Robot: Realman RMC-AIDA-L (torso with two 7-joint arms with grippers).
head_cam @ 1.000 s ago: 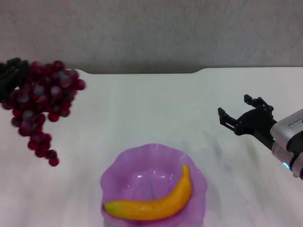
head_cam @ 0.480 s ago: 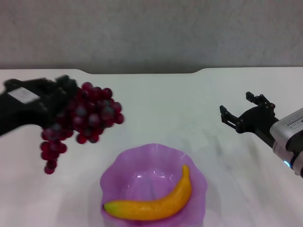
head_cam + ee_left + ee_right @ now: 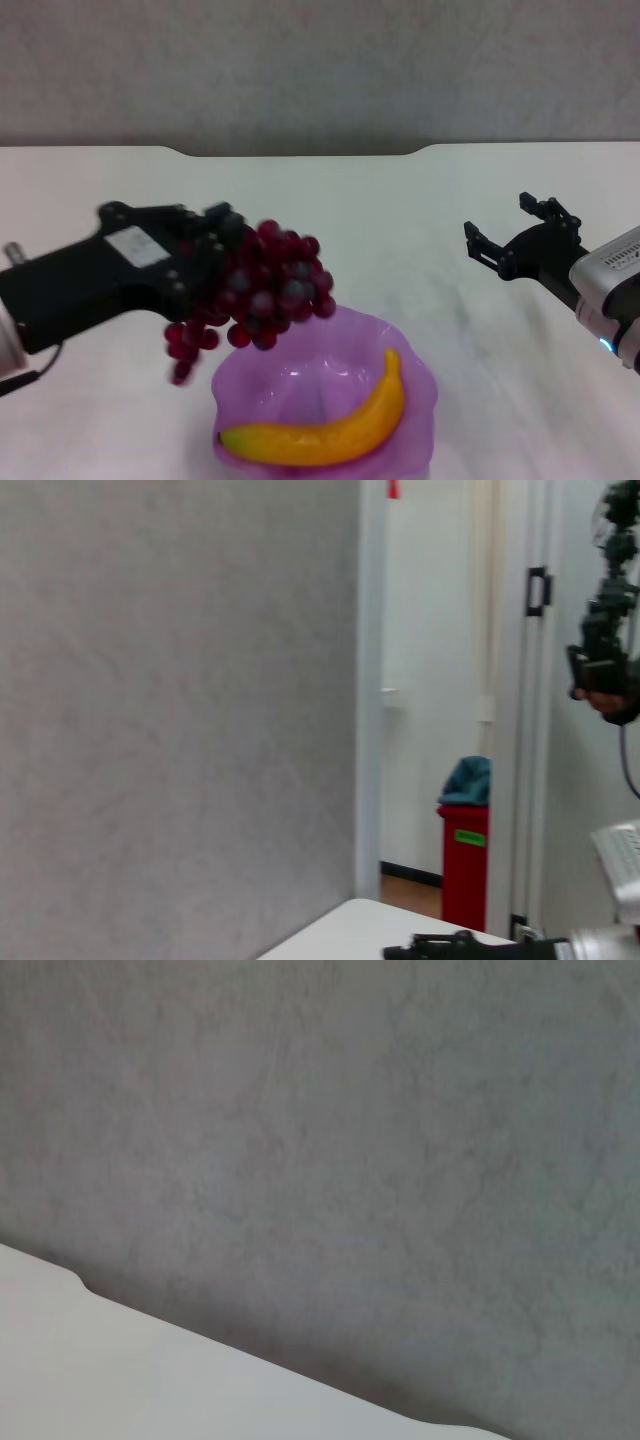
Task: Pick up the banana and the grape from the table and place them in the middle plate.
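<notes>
Black end effectors (image 3: 215, 262), silver-grey right wrist (image 3: 610, 285)

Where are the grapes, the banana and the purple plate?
grape (image 3: 275, 285), head view, middle of the bunch.
banana (image 3: 330, 435), head view, middle of its curve.
middle plate (image 3: 300, 335), head view, far wavy rim.

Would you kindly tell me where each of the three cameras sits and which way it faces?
Head view: from the head, down onto the table; left claw carries the grape over the middle plate, where the banana lies; right claw open.
Left wrist view: level, toward a grey wall and doorway.
Right wrist view: toward the same wall; no claw visible.
Shared: table and wall.
</notes>
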